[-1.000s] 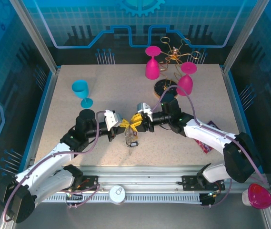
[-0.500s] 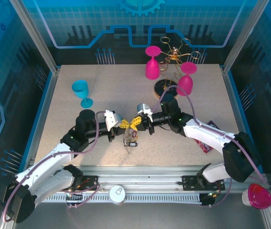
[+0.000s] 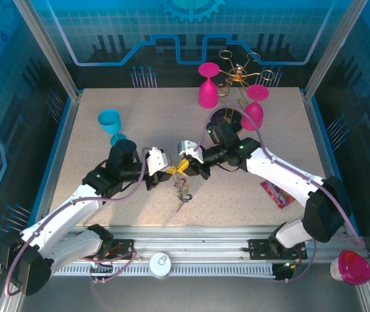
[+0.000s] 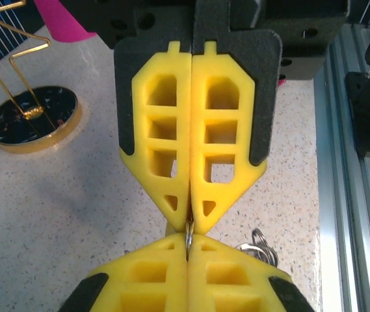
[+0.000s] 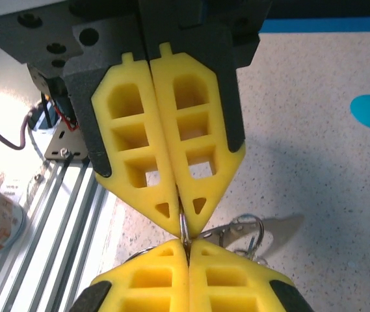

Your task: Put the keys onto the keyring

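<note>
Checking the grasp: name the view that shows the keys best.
Top external: the whole bunch of keys shows clear of the shut fingers, small but unblocked. Right wrist shows part of the bunch, cut off by the other arm's fingers; left wrist shows a sliver at the bottom edge.

The right hand (image 5: 183,224) and left hand (image 4: 190,223) have closed in tip to tip, both pinching the keyring (image 4: 188,238).

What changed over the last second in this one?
The right arm folded leftward and toward the far side, uncovering more of the pink packet; the left arm edged forward. The right hand and left hand now meet tip to tip, both shut on the ring, keys dangling below. The blue goblet, gold stand and can stayed put.
</note>
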